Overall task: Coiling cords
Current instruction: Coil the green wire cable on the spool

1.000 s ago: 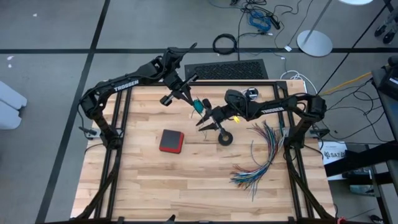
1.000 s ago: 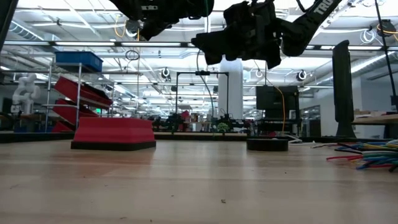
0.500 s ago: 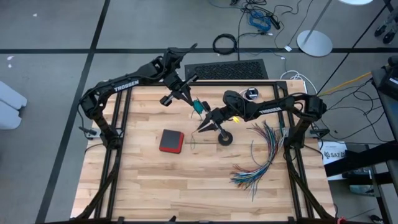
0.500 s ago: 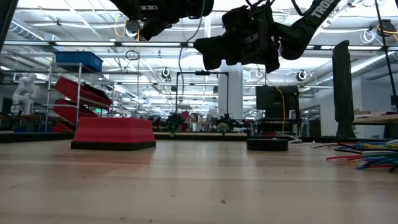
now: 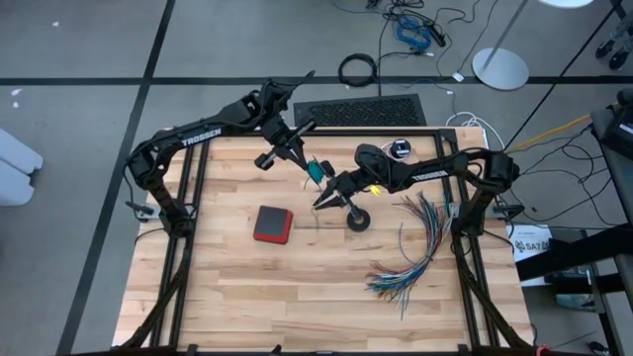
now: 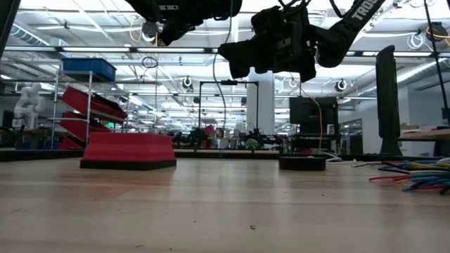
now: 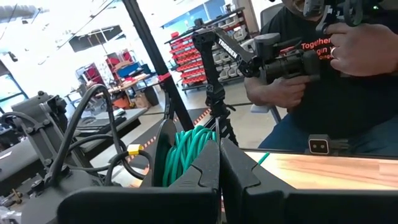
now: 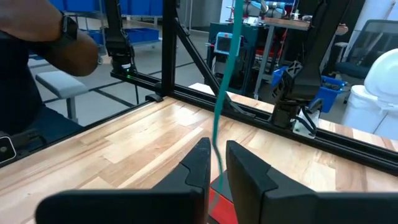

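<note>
Cord first: the thin teal-green cord (image 7: pixel 186 152) is wound into a bundle of smooth rubbery loops, and the left claw (image 7: pixel 219 163) is clamped on that bundle, its two flat, matte dark fingers pressed together around it. From the coil a single strand runs across to the right claw (image 8: pixel 215 163), whose blunt dark fingers stand only a sliver apart with the strand passing between them; the grip is not quite closed on the cord.

From above, the left claw (image 5: pixel 307 164) and the right claw (image 5: pixel 326 198) hang close together over the pale planked wooden tabletop (image 5: pixel 237 287), the green coil (image 5: pixel 315 168) a small bright knot between them. Just beside the right claw lies a small black ring (image 5: pixel 358 220), round and flat; to that claw's other side sits a square red block with a dark rim (image 5: pixel 272 223). Farther out, beyond the ring, a fan of many-coloured wires (image 5: pixel 407 253) spreads over the wood.

The level view adds height: both claws are well above the tabletop, with the strand (image 6: pixel 214 91) dropping as a fine line from the right claw. There the red block (image 6: pixel 128 151) reads as a low slab and the ring (image 6: pixel 302 163) as a squat disc.

Only the left wrist view shows the loops one by one, and a person in a dark printed shirt (image 7: pixel 348 93) beyond the table, hands on a black control handle (image 7: pixel 292 65). The teal-green cord can be made out in every view.
</note>
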### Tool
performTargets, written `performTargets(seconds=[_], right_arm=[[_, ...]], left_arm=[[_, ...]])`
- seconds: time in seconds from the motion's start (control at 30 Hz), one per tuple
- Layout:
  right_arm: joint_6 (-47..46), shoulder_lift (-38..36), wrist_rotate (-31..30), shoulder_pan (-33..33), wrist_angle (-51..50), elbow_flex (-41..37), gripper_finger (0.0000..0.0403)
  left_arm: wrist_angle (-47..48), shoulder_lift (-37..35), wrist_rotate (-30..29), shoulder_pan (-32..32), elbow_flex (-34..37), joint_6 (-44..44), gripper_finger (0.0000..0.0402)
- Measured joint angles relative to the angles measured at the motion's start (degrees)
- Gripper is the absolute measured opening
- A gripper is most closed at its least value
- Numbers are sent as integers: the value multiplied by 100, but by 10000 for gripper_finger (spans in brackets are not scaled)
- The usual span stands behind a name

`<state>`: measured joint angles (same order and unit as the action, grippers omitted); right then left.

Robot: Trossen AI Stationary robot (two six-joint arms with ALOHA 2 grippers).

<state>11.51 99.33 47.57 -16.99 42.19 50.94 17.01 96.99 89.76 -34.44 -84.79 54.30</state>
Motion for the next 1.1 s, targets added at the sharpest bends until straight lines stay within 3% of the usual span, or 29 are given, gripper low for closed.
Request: performTargets(seconds=[0.13,0.3,0.47,0.83,0.9,1.0,1.1], right_arm=[[32,0,17,24,31,0,37],[169,0,-120,121,276,0,5],[-101,-4,-225,136,348,0,7],[-128,-4,-431,136,232,0,76],[-34,-4,-433,138,221,0,63],[123,-4,-423,142,184,0,13],[176,-4,-542,140,151,0,3]], left_arm=[[1,0,0,0,0,0,0],[-1,0,2,9,0,2,0],[-1,0,2,35,0,2,0],[-1,0,2,46,0,0,0],[-1,0,2,46,0,0,0],[-1,0,2,48,0,0,0],[1,0,2,48,0,0,0]])
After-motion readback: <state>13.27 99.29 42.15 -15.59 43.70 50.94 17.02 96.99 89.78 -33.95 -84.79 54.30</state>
